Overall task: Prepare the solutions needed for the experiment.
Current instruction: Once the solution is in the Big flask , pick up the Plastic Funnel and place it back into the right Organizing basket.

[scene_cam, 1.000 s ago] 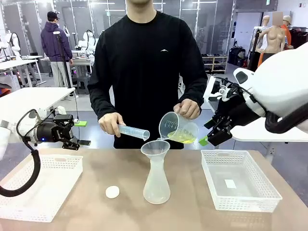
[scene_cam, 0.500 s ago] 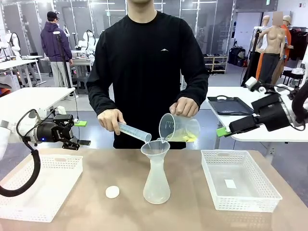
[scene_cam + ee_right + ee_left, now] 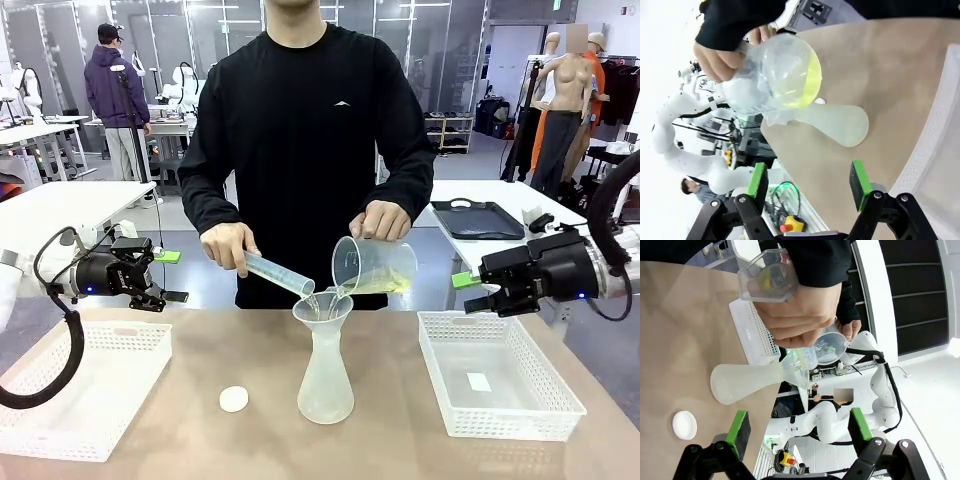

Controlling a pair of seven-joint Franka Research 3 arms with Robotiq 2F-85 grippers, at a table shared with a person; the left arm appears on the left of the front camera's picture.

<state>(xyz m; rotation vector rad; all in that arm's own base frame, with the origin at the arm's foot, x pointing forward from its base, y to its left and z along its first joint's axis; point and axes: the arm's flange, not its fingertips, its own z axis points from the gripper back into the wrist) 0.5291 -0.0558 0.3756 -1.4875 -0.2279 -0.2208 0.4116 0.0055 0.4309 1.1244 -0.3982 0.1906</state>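
At the far edge of the tan table [image 3: 400, 450], a person's hand [image 3: 387, 219] tilts a clear plastic beaker [image 3: 372, 266] over the wide mouth of a translucent white conical flask [image 3: 325, 375] standing mid-table. A shallow pale yellow-green solution [image 3: 385, 284] pools in the beaker's lower side. The other hand [image 3: 230, 246] tips a clear graduated cylinder [image 3: 278, 273] into the same mouth. The left gripper [image 3: 168, 277] hovers by the left-edge white mesh basket [image 3: 60, 420] and the right gripper [image 3: 470, 293] by the right-edge white mesh basket [image 3: 500, 425], both with jaws spread and empty.

Tan table [image 3: 400, 448]: flask [image 3: 325, 372], white disc [image 3: 233, 399], left basket [image 3: 52, 442], right basket [image 3: 522, 426]
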